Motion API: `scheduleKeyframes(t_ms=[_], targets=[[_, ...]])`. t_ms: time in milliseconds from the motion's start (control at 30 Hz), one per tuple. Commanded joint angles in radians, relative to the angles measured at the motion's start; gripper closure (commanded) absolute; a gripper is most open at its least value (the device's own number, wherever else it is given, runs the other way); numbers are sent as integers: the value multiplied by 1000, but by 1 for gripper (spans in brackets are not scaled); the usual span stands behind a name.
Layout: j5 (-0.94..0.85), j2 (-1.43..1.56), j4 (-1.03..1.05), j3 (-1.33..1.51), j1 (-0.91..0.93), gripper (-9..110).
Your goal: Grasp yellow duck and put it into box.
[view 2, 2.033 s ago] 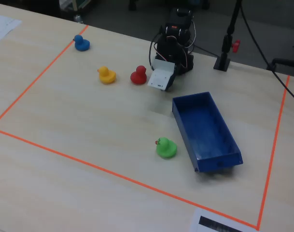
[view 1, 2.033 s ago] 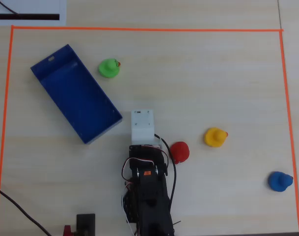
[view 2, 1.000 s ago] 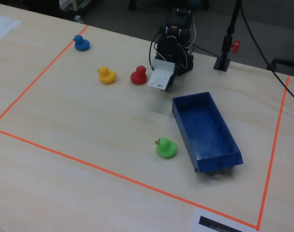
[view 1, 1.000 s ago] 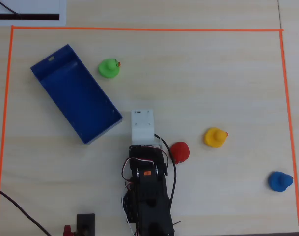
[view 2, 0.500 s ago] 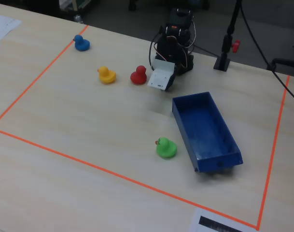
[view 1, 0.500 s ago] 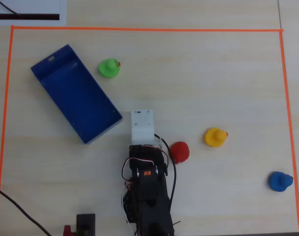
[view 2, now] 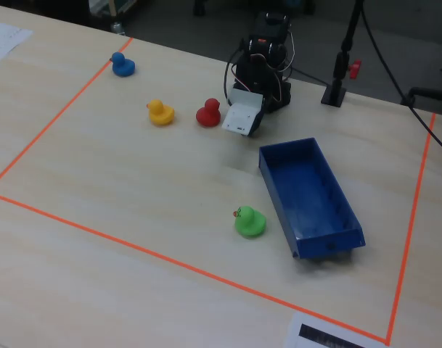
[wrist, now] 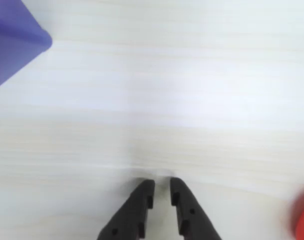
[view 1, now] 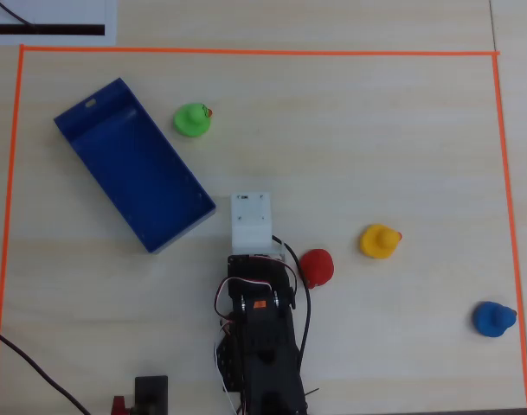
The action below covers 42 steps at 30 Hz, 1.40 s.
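Your small yellow rubber duck (view 1: 380, 241) sat upright on the pale wooden table (view 1: 350, 130), its tiny orange beak pointing toward the right edge of the overhead view, so its long axis ran roughly left to right there. Taking the red rubber duck (view 1: 317, 267) as your landmark, the yellow one stood near it on its right in the overhead view, clear of it and not touching. The large flat blue rectangular tray (view 1: 133, 164) lay well apart from the red duck, up and to the left, set at a diagonal with its slotted end farthest away. Your black arm (view 1: 259, 341) stood just left of the red duck, folded low over its base with the white wrist block (view 1: 251, 222) aimed up toward the tray's near corner. In the wrist view the gripper (wrist: 161, 189) had its two black fingers (wrist: 140, 200) nearly together, only a narrow gap between the tips, and it held nothing, hanging over bare wood.
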Motion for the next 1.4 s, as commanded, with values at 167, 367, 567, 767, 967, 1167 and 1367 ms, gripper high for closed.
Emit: scheduleKeyframes(t_ms=[167,367,567,767,967,1167,1367], targets=[[0,2,14,2,-38,101],[-23,-32,-242,2,9,101],[60,-272,-862,-43,130,101],[149,-489,-1057,-232,265,101],[187,-762,-1158,-471,468,101],[198,-1008,-1266,-658,713,89],[170,-1149,-1270,-746,911,89]])
